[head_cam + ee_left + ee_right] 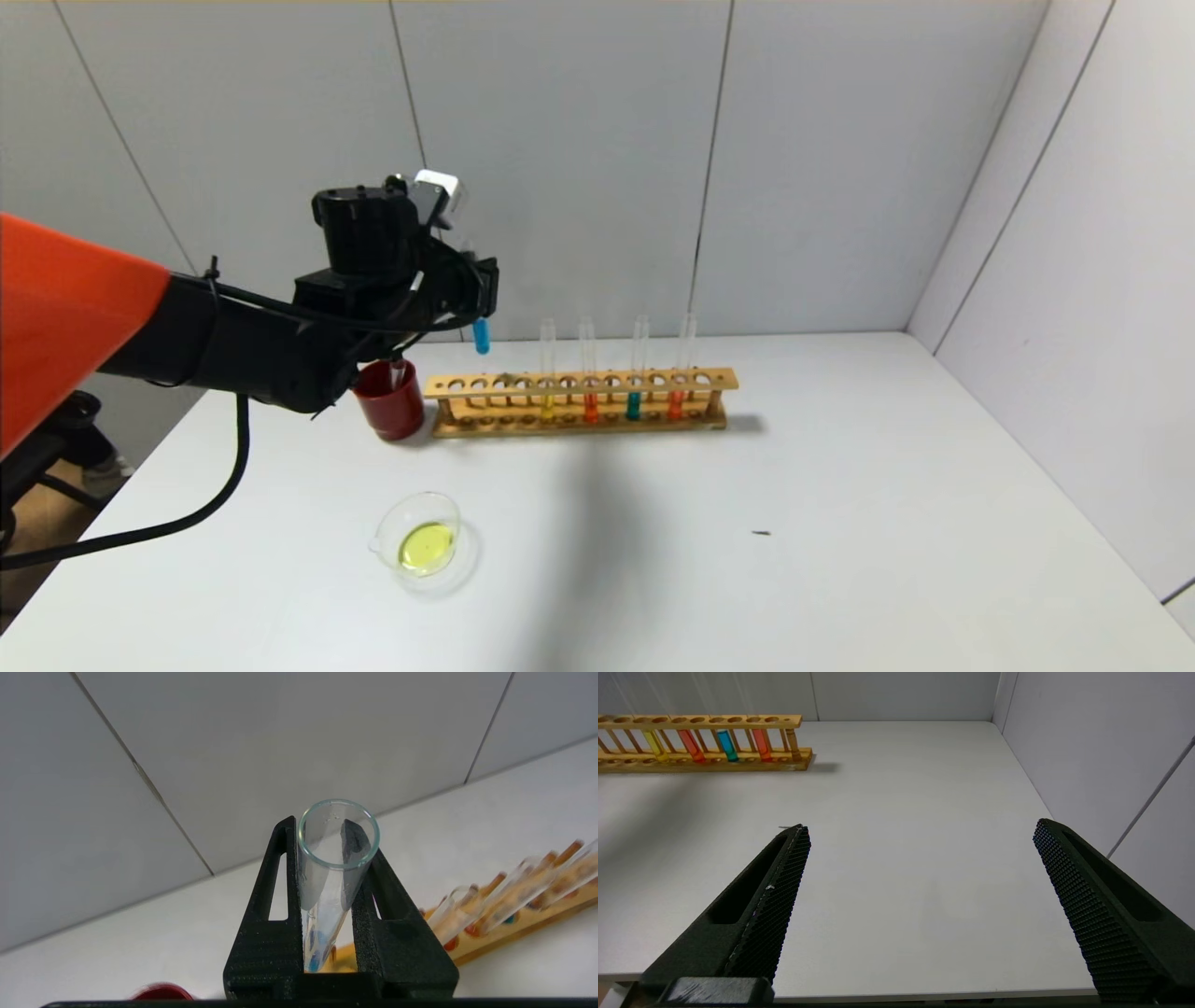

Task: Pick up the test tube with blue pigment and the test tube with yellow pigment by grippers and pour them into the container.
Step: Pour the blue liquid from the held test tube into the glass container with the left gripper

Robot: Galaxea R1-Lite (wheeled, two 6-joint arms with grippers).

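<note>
My left gripper (482,291) is shut on the test tube with blue pigment (481,336) and holds it upright in the air, above the rack's left end. In the left wrist view the tube (327,877) stands between the fingers of the left gripper (320,826), mouth up, blue liquid at its bottom. The test tube with yellow pigment (547,403) stands in the rack, also in the right wrist view (656,746). The container (428,539) sits near the table's front left and holds yellow-green liquid. My right gripper (922,828) is open and empty, raised over the table's near right part.
A wooden rack (579,385) stands at the back, with two orange tubes (590,406) and a teal tube (634,404). A dark red cup (390,403) stands at its left end with a clear tube in it. Walls close the back and right.
</note>
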